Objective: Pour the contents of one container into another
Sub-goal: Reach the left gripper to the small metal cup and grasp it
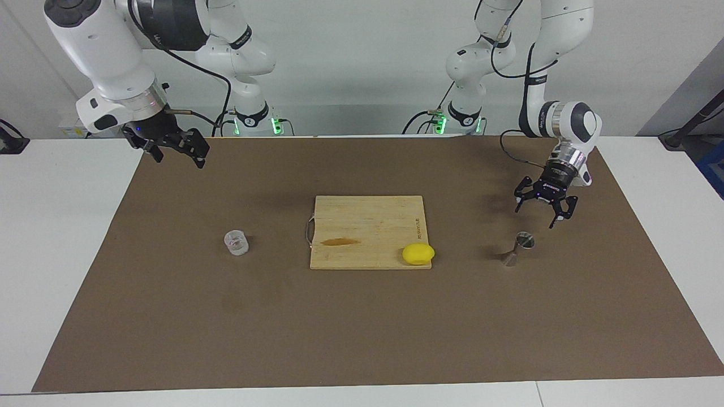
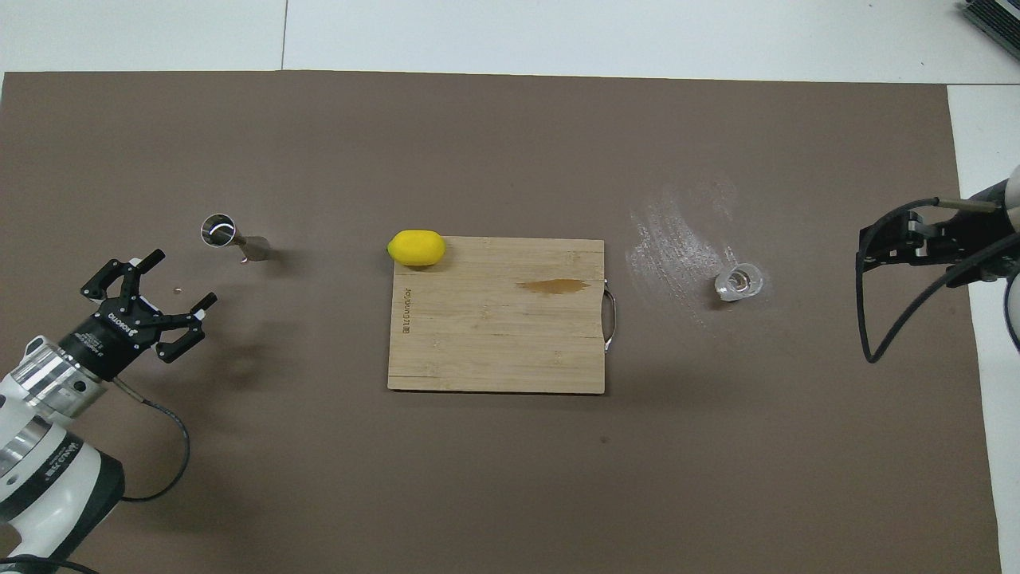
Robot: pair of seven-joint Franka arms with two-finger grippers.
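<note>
The clear measuring cup [image 1: 236,242] stands on the brown mat [image 1: 169,316] toward the right arm's end; it also shows in the overhead view [image 2: 739,282]. The steel jigger [image 1: 517,249] stands upright on the mat toward the left arm's end, and the overhead view [image 2: 231,237] shows it too. My left gripper [image 1: 535,217] is open and empty, raised over the mat close beside the jigger, not touching it [image 2: 182,277]. My right gripper [image 1: 180,160] is open and empty, held high over the mat's edge at its own end, well away from the cup [image 2: 866,251].
A wooden cutting board [image 1: 367,226] with a metal handle and a brown stain lies mid-mat between cup and jigger. A yellow lemon [image 1: 418,254] sits on its corner toward the jigger. A whitish smear [image 2: 677,231] marks the mat beside the cup.
</note>
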